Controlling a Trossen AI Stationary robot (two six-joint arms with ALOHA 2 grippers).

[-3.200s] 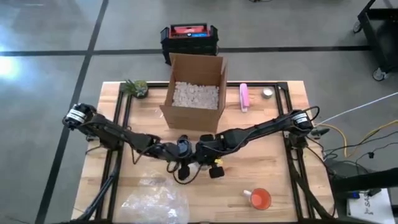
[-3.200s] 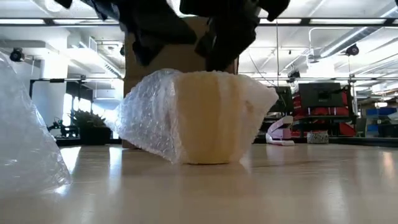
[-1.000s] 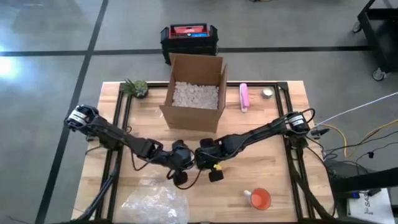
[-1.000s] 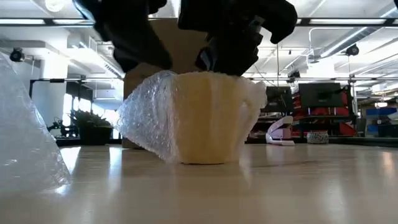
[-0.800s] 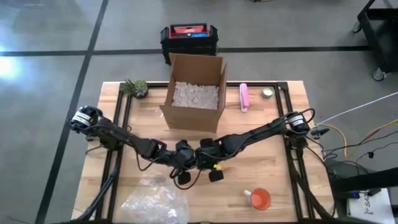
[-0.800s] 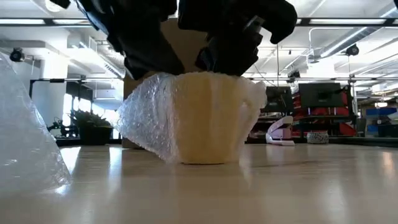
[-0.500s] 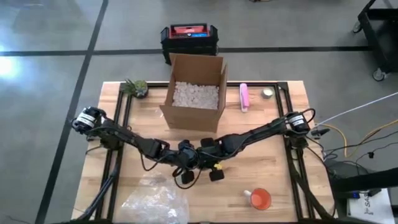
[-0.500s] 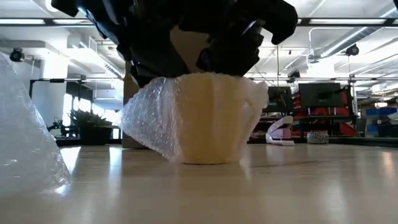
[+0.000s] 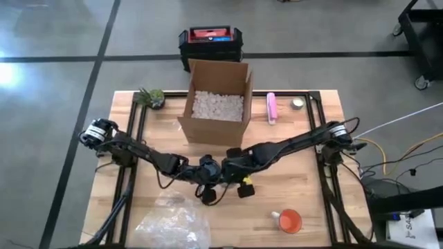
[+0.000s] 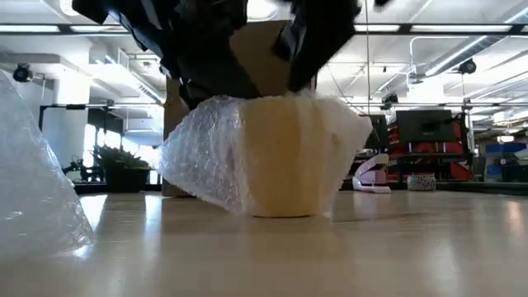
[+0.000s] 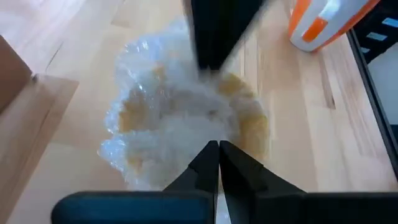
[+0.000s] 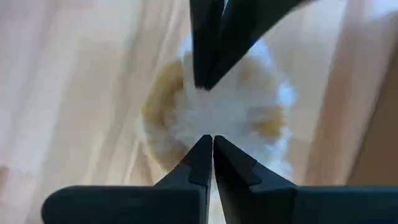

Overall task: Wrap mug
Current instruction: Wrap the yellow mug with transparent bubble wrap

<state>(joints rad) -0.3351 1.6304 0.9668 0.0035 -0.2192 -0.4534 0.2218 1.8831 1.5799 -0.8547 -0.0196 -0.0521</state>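
Centre of the high view: left gripper [image 9: 210,173] and right gripper [image 9: 227,168], each with fingers pressed together, meet over the bubble-wrapped mug [image 10: 272,157], hiding it from above. Box [image 9: 216,104] behind; spare wrap [image 9: 173,225] lower left; orange cup [image 9: 288,220] lower right.
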